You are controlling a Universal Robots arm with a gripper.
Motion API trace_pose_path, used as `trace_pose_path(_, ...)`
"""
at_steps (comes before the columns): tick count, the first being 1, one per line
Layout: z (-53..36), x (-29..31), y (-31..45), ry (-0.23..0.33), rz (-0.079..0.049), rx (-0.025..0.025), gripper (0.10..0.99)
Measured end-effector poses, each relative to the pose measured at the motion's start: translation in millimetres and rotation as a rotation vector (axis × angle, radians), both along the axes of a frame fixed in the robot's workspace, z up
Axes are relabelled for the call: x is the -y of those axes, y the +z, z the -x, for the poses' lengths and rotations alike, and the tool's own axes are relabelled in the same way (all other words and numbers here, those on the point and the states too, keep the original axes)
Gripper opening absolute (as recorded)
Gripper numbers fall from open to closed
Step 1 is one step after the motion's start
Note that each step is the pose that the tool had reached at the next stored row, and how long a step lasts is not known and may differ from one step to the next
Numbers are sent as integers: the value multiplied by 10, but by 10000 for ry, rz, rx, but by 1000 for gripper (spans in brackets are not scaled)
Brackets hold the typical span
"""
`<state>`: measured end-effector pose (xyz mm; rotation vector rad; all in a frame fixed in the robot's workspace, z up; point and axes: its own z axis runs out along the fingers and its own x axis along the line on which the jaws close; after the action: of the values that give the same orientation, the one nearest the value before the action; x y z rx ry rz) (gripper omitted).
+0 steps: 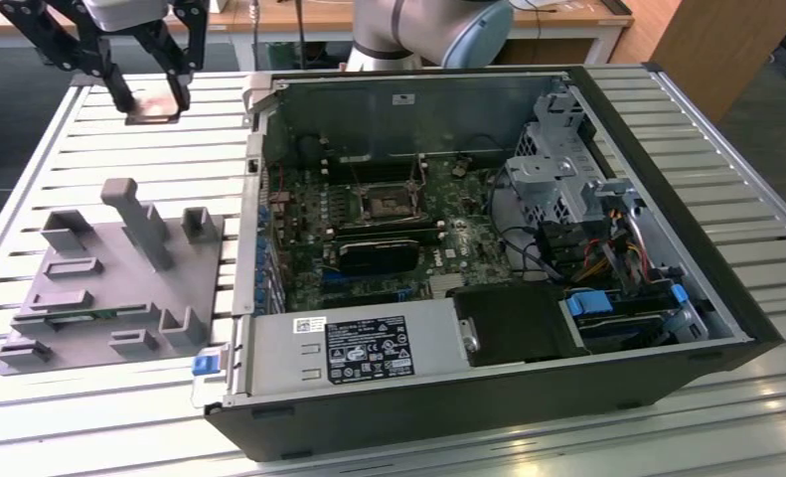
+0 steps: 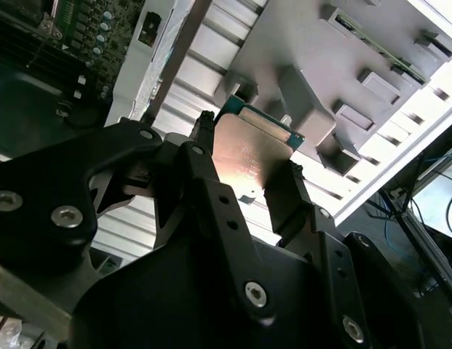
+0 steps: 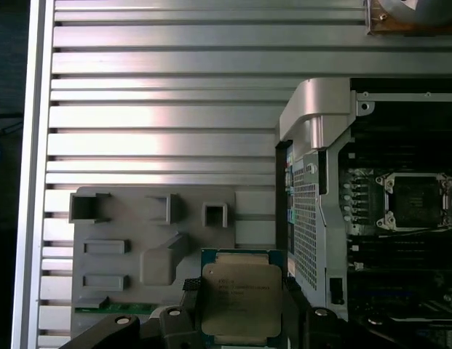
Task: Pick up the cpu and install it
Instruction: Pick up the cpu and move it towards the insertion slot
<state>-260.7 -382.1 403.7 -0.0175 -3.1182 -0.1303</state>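
Observation:
The cpu (image 1: pixel 154 113) is a flat square chip with a shiny metal top. It hangs high above the slatted table's far corner on the exterior view's left, and my gripper (image 1: pixel 151 102) is shut on it. In both wrist views the black fingers (image 3: pixel 188 292) clamp two opposite edges of the cpu (image 3: pixel 242 299), whose metal top (image 2: pixel 249 154) faces the cameras. The black-framed socket (image 1: pixel 390 202) lies uncovered on the green board inside the open computer case, on the exterior view's right of the gripper. The same socket (image 3: pixel 417 200) appears in the first wrist view.
A grey holder block (image 1: pixel 114 283) with upright posts rests on the slatted table (image 1: pixel 48 149), below the gripper. The open case (image 1: pixel 710 248) has tall metal walls, a drive cage (image 1: pixel 565 169), cables and a power supply (image 1: pixel 353 348) around the board.

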Motion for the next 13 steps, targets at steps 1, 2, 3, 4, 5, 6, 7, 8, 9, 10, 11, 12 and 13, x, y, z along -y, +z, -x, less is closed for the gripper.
trace_pose_path(1,-12,0,0,0,0,0,529)
trace_pose_path(2,-24,0,0,0,0,0,529)
trace_pose_path(3,-35,0,0,0,0,-1,529)
trace_pose_path(4,-48,-1,0,1,0,-1,529)
trace_pose_path(5,-58,-1,0,0,0,0,529)
trace_pose_path(6,-69,-1,0,0,0,0,529)
trace_pose_path(7,-80,-1,0,0,0,0,529)
trace_pose_path(8,-91,-1,0,0,0,0,529)
trace_pose_path(9,-102,-2,0,-1,0,0,529)
trace_pose_path(10,-113,-2,0,0,0,0,529)
trace_pose_path(11,-126,-2,0,0,-1,0,529)
trace_pose_path(12,-138,-2,0,0,-1,0,529)
trace_pose_path(13,-150,-2,0,0,0,0,529)
